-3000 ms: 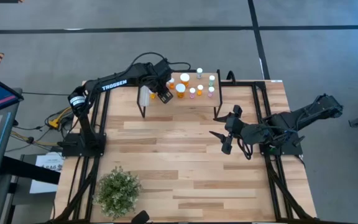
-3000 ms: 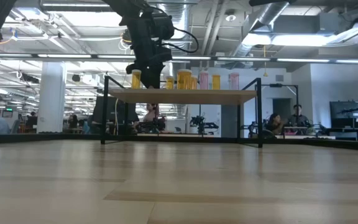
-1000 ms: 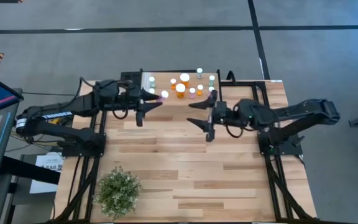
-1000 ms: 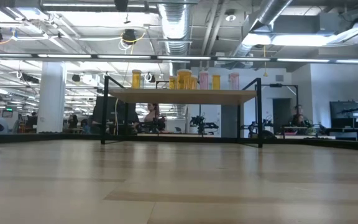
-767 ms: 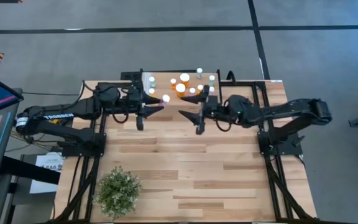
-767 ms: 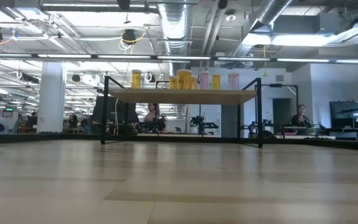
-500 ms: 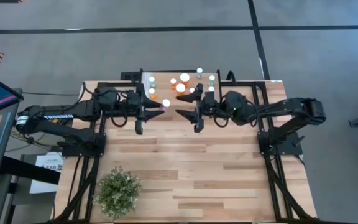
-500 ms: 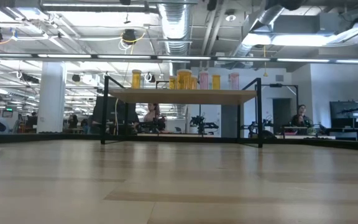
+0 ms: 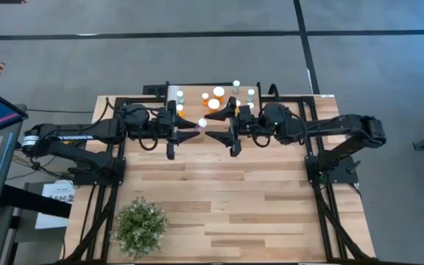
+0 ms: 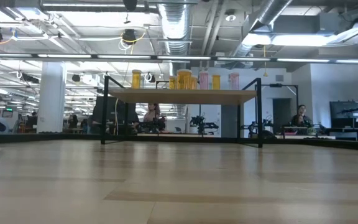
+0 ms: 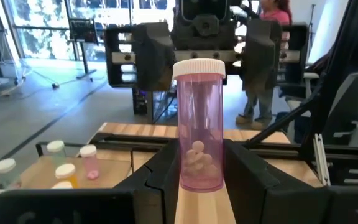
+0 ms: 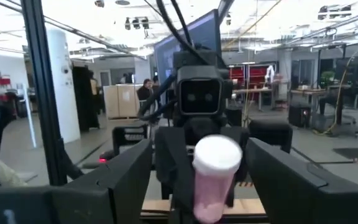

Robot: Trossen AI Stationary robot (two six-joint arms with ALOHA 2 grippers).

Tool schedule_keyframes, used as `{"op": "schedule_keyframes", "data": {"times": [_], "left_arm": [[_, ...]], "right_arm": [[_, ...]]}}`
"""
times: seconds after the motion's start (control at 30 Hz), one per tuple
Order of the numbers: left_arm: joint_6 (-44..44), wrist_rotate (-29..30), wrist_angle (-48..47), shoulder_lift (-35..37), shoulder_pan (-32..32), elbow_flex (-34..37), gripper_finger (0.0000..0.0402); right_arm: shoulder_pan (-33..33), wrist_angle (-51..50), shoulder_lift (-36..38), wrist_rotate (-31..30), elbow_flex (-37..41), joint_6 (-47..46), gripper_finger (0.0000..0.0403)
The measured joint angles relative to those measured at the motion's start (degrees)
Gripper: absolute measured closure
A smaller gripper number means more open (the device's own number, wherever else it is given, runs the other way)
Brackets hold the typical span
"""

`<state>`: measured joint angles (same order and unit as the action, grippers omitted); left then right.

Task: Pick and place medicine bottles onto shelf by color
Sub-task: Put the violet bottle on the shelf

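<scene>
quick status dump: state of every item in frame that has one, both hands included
Left hand: shut on the pink bottle, held above the table in front of the shelf.
Pink bottle: upright, white cap on, a few pills inside, off the table.
Right hand: open, facing the left hand, fingers either side of the pink bottle, not gripping.
Shelf: standing, orange and pink bottles upright on top.
Plant: untouched on the table.
</scene>
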<state>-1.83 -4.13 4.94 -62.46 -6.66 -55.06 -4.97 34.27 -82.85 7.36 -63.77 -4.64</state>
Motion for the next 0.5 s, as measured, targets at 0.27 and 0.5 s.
{"op": "schedule_keyframes", "data": {"times": [0.27,0.5], "left_arm": [[-0.02,-0.55,1.53,-0.59,0.0,0.02,0.0308],[-0.26,-1.58,1.97,-0.59,0.0,0.01,0.0308]], "right_arm": [[-0.59,-1.26,0.0,0.15,-0.52,-1.73,0.0089],[-0.87,-2.13,0.0,0.13,-0.5,-2.67,0.0095]]}}
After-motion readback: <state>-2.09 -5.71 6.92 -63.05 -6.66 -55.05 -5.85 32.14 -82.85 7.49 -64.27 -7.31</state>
